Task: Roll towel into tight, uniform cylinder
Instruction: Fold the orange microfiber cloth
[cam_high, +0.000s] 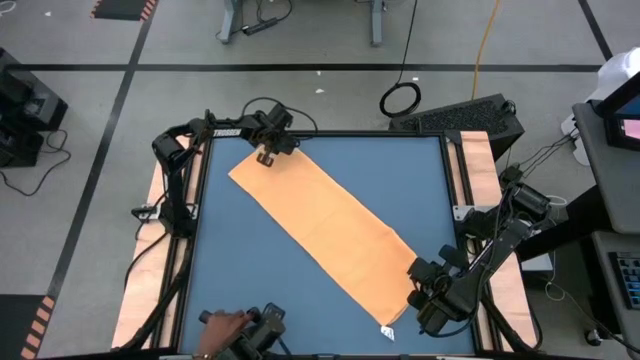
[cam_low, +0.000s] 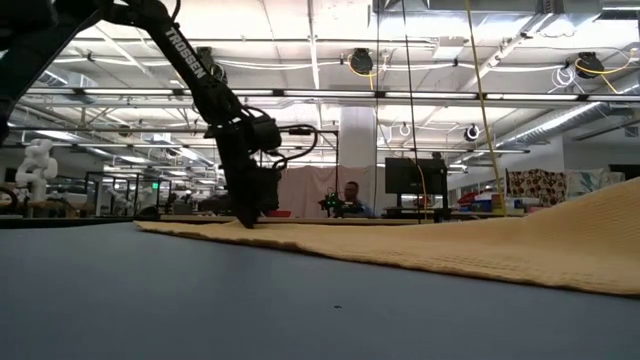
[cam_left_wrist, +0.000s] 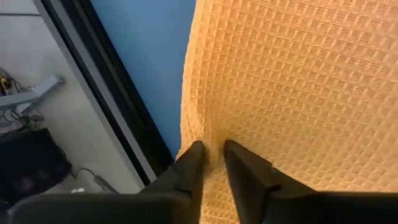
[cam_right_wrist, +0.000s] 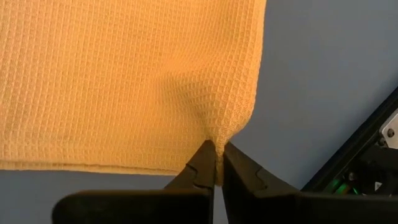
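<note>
- towel (cam_high: 325, 232) lies flat and unrolled on the blue table (cam_high: 230, 280), a long strip running diagonally from the far left corner area toward the near right corner
- small white tag (cam_high: 388, 332) sticks out at the towel's near right end
- left hand (cam_high: 266, 155) sits at the towel's far left end, right over its corner edge, touching the cloth
- left wrist view: left hand (cam_left_wrist: 214, 158) has its fingers (cam_left_wrist: 189, 168) narrow, a small ridge of towel (cam_left_wrist: 292, 93) bunched between them; fabric is pinched, corner stays down on the table
- low view: left hand (cam_low: 248, 215) points down at a slant, tips at the far edge of the towel (cam_low: 450, 250), cloth flat there
- right hand (cam_high: 428, 290) is at the towel's near right end, on the long edge just beside the corner, touching
- right wrist view: right hand (cam_right_wrist: 217, 163) fingers (cam_right_wrist: 202, 165) closed tight on a pinch of towel (cam_right_wrist: 124, 81); cloth puckers up into the tips, rest spreads flat away from them
- low view: towel's right side rises toward the picture's right edge, so that end is lifted a bit off the table
- both hands sit at opposite ends of the strip, well apart, towel stretched between them
- person (cam_low: 352, 198) in the room far behind the table, low view
- another person's hand (cam_high: 222, 328) shows at the table's near edge, high view, well apart from the towel
</note>
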